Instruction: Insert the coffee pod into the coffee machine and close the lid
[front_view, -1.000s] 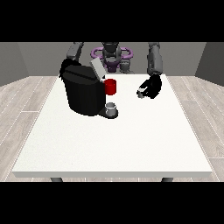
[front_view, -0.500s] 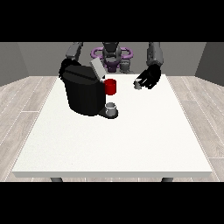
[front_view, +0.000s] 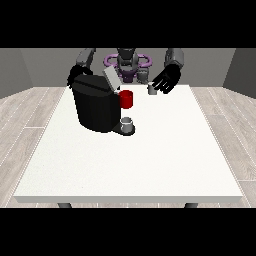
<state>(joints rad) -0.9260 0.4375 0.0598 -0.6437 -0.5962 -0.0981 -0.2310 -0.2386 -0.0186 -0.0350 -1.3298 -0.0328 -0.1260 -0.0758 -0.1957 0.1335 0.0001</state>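
The white table (front_view: 150, 165) spreads out before me, bare across most of its near half. On its far part, toward the view's left, stands the black coffee machine (front_view: 95, 107), its grey lid (front_view: 111, 79) tilted up and open at the top. A red part (front_view: 126, 99) juts from the machine's front, and below it a small grey cup (front_view: 127, 123) sits on the machine's base.

My hand at the view's right (front_view: 167, 80) is raised above the table's far edge, to the right of the machine and well apart from it. The coffee pod (front_view: 152, 89), small and grey, sits at my fingertips on the side nearer the machine, and my fingers look curled about it, grasping it. It is level with the open lid, not yet over the machine.

My hand at the view's left (front_view: 75, 75) shows only partly behind the machine's top corner; I cannot tell how it is set.
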